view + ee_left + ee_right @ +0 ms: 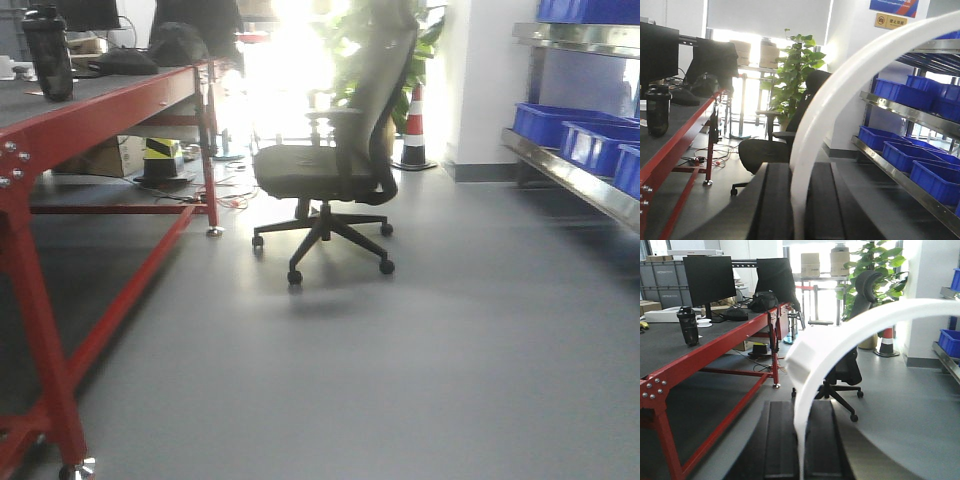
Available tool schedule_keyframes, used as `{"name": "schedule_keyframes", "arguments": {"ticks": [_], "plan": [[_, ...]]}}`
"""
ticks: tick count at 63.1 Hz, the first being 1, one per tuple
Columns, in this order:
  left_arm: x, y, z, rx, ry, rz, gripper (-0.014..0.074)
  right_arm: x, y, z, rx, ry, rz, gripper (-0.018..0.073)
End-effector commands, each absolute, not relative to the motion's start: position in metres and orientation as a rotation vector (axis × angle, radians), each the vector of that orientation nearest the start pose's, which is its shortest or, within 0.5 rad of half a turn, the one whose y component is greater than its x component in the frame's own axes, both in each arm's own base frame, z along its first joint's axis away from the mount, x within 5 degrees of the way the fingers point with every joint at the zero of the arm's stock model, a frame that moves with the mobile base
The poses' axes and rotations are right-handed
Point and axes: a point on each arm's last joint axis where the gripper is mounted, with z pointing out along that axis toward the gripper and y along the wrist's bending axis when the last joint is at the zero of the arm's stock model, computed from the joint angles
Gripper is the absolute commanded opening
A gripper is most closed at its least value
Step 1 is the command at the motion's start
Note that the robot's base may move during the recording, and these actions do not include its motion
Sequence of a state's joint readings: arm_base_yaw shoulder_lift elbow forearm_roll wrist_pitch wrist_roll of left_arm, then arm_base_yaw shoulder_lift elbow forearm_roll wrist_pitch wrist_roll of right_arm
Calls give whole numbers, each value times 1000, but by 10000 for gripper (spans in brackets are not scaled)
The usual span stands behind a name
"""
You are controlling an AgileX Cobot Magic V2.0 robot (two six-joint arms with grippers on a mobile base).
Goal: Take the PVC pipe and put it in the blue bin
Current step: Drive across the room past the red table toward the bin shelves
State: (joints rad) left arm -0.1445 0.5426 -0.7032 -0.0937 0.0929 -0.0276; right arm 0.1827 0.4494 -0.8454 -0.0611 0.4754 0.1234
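Pipe (850, 75) clamped: left pincer (799, 172), right pincer (800, 410).

Office chair (318, 168) near red workbench (112, 102), possibly a shaker bottle (48, 55) atop.

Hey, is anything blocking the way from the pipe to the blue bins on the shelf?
Nothing visible does. The PVC pipe sits at the left pincer, and the blue bins lie on the shelf to its right, bare floor between. The office chair stands left of that path.
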Motion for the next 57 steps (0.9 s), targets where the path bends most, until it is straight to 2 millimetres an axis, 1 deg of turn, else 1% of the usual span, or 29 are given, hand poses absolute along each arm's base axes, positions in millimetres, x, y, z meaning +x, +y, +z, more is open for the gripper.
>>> {"name": "schedule_keyframes", "arguments": {"ticks": [1,57], "plan": [[104,-16,401,26,1392,-230,-111,63,9,419,-72,1539,174,-167],[104,-16,401,26,1392,-230,-111,63,9,419,-72,1539,174,-167]]}}
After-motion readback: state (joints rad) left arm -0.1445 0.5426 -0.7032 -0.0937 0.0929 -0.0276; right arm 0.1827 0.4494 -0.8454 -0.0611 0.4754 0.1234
